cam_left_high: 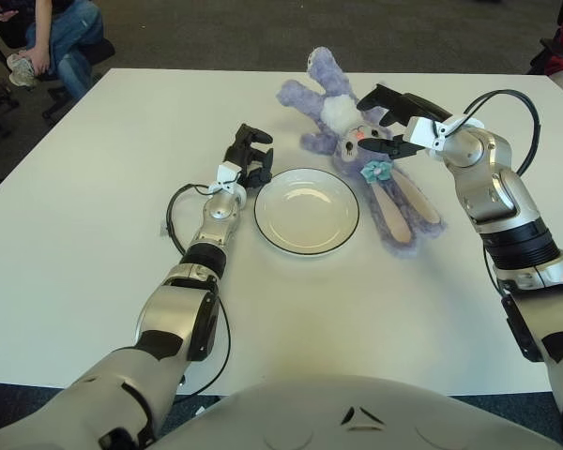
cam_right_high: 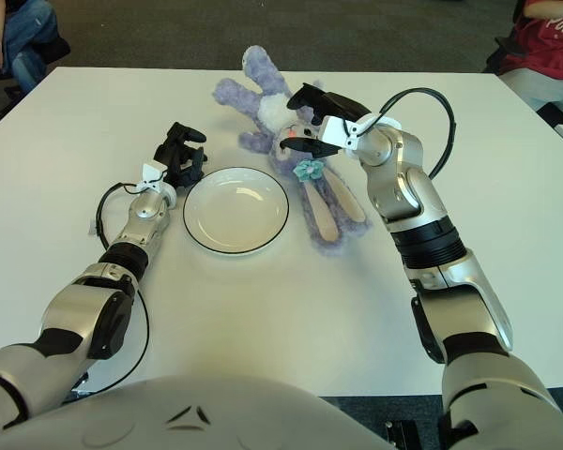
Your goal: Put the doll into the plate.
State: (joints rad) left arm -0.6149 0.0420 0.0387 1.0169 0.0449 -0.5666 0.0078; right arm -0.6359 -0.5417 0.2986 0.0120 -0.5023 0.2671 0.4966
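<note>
White table (cam_left_high: 94, 216) | right robot hand (cam_left_high: 387, 120) spread over doll (cam_left_high: 357, 141) | plate (cam_left_high: 306, 211) beside | left robot hand (cam_left_high: 248, 156) clenched

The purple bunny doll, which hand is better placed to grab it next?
Right. The right hand is open directly over the purple bunny doll, which lies right of the plate. The left hand sits beyond the plate's left edge, apart from the doll.

No readable text, label, brand, number or sign appears in either view, except partly legible white lettering on a person's red shirt in the right eye view. The robot's arms and body shell carry dark markings only, none forming legible characters.
</note>
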